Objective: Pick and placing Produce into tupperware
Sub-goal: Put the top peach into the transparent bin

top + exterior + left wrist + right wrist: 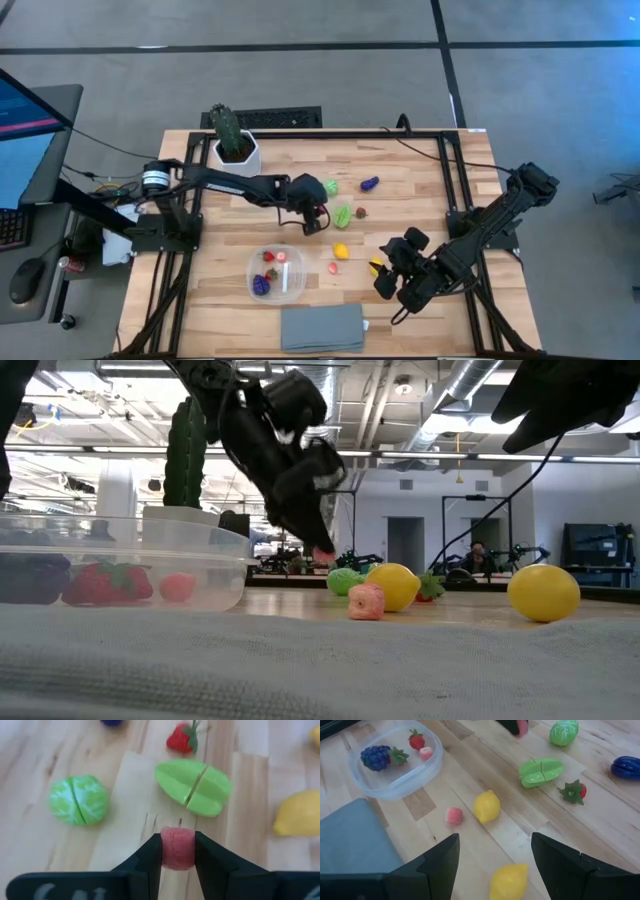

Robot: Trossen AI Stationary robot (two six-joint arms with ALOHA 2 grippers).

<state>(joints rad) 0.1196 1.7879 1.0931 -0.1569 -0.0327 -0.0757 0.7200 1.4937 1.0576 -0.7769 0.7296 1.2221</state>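
Produce lies scattered over the middle of the wooden counter (200,310), and some pieces already sit in the tupperware (294,284), which stands near the front edge: a purple berry cluster (375,757), a red strawberry (417,740) and a small pink piece (426,753). Just in front of the tupperware lies a flat grey folded cloth (322,327). At the back left stands a green cactus (226,126) in a white pot (236,156).

From there the left arm reaches to the centre, and its left hand (177,851) is closed tight on a small pink-red piece (177,849), pinched between both fingers (150,857) well above the boards. Right beside it lie a round light-green vegetable (79,800) and a split green piece (193,788); a red strawberry with green leaves (181,738) and a dark blue piece (370,183) lie farther right.

Nearer the front sit a yellow lemon (486,806) and a pink piece (454,815), close together. A second yellow lemon (509,881) lies to the right, directly under the right hand (492,857), which hovers above the counter with its fingers apart and nothing between them.
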